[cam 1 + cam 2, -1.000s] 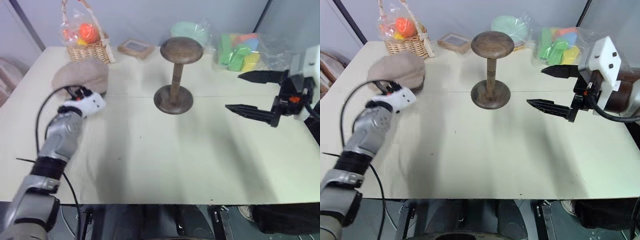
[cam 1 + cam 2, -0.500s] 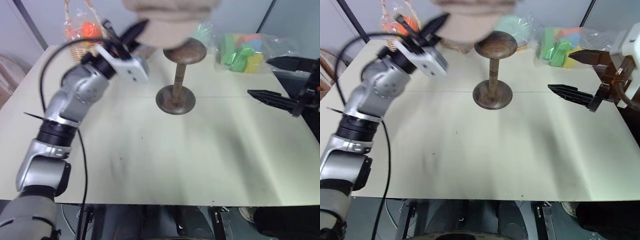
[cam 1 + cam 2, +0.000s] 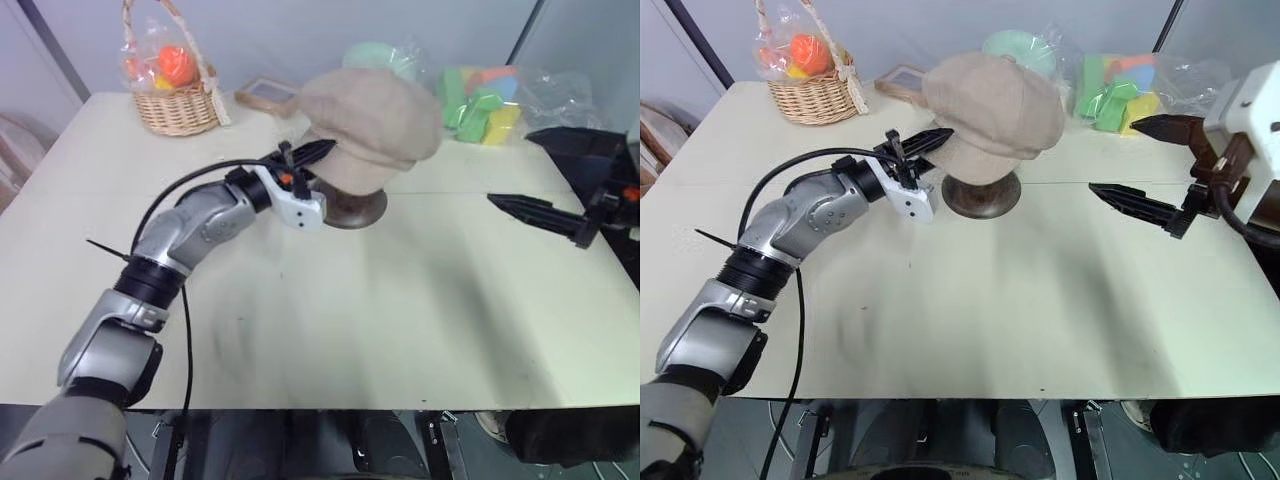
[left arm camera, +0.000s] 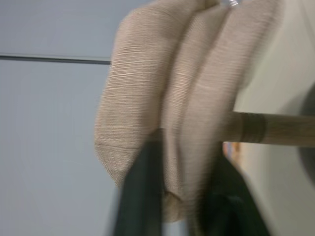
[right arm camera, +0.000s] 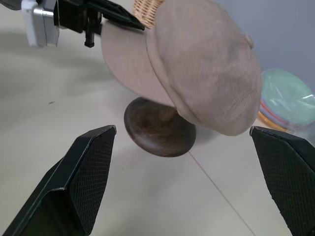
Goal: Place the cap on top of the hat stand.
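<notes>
The cap [image 3: 990, 102] sits over the hat stand [image 3: 981, 194] near the worktop's [image 3: 970, 300] far edge; the left fingers [image 3: 923, 139] straddle its brim, slightly parted. The right fingers [image 3: 1140, 200] stand wide apart, empty.

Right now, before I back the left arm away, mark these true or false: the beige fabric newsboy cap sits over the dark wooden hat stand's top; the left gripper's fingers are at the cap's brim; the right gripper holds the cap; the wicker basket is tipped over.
1. The beige fabric newsboy cap sits over the top of the dark wooden hat stand: true.
2. The left gripper has its fingers at the cap's brim: true.
3. The right gripper holds the cap: false. It is open and empty, well off to the side of the stand.
4. The wicker basket is tipped over: false. It stands upright at the table's far edge.
</notes>
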